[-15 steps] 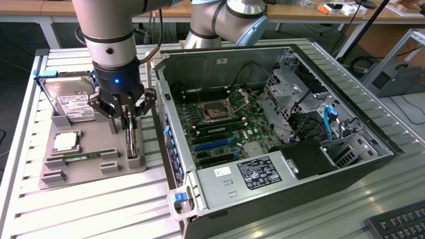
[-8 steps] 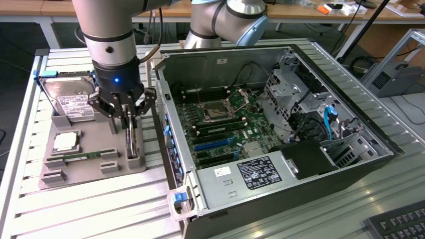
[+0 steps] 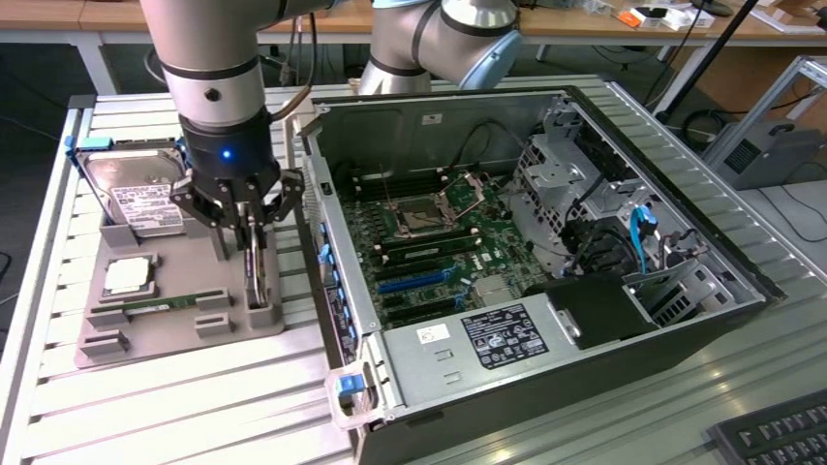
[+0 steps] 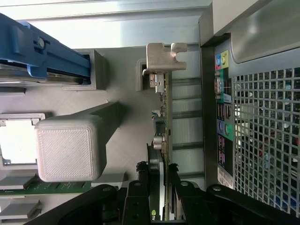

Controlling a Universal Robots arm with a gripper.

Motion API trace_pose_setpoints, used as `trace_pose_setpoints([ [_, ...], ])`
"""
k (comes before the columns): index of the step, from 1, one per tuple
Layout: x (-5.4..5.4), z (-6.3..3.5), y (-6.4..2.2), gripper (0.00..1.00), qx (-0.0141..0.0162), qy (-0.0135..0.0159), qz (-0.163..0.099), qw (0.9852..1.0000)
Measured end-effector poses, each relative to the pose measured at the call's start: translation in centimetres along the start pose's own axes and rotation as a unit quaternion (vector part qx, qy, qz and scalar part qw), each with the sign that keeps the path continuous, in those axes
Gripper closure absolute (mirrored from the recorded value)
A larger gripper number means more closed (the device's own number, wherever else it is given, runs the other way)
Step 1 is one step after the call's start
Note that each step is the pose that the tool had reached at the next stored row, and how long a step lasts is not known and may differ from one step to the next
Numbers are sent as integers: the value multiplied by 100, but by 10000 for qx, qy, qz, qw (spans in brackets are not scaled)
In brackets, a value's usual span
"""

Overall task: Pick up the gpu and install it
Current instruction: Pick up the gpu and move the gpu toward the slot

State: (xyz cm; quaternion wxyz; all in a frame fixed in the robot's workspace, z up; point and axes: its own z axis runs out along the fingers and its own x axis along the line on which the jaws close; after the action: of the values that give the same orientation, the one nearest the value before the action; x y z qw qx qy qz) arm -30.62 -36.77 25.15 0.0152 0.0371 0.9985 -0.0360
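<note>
Jaws grip gpu (image 4: pixel 165 123) standing in grey tray (image 3: pixel 155 339)

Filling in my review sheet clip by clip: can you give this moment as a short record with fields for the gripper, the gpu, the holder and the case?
gripper: gripper comes from above, fingers against both faces of the gpu
gpu: standing on edge in a slot of the grey holder
holder also carries: hard drive, processor, RAM stick
computer case: computer case is open, beside the holder on the exterior view's right, with the motherboard exposed
install: not yet done; gpu is outside the case
</note>
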Motion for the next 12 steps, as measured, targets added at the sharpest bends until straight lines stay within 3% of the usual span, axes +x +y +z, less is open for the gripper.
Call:
trace_pose_setpoints([
  [12, -1, -39, -3, 73, -1, -1, 0, 10000],
])
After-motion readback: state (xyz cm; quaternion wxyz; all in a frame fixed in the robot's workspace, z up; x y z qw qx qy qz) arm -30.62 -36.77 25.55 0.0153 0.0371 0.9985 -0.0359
